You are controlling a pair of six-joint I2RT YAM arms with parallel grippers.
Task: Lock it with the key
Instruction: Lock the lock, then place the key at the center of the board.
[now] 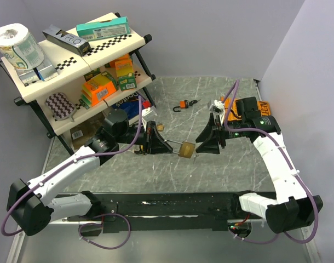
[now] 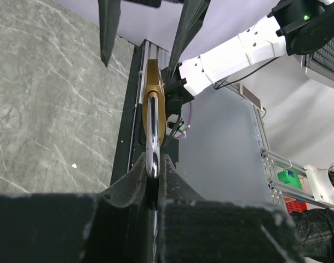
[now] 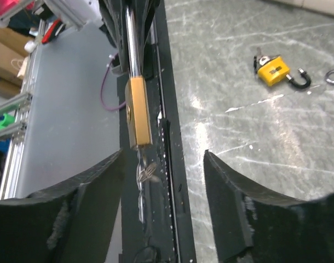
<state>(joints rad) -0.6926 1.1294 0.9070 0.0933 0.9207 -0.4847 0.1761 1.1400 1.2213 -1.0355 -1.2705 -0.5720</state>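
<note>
A brass padlock (image 1: pixel 186 149) hangs above the table between the two arms. My left gripper (image 1: pixel 168 147) is shut on its steel shackle (image 2: pixel 151 137), with the brass body (image 2: pixel 154 90) sticking out beyond the fingertips. A key (image 3: pixel 145 174) juts from the bottom of the padlock (image 3: pixel 138 112), and a blurred key ring dangles on it. My right gripper (image 3: pixel 163 164) is open and faces the key end. The key lies between its fingers, closer to the left one, and touches neither.
A small yellow-orange padlock (image 3: pixel 272 71) lies on the marble table (image 1: pixel 211 93) behind the arms. A two-tier shelf (image 1: pixel 74 66) with boxes and a paper roll stands at the back left. An orange box (image 1: pixel 254 107) sits behind the right arm.
</note>
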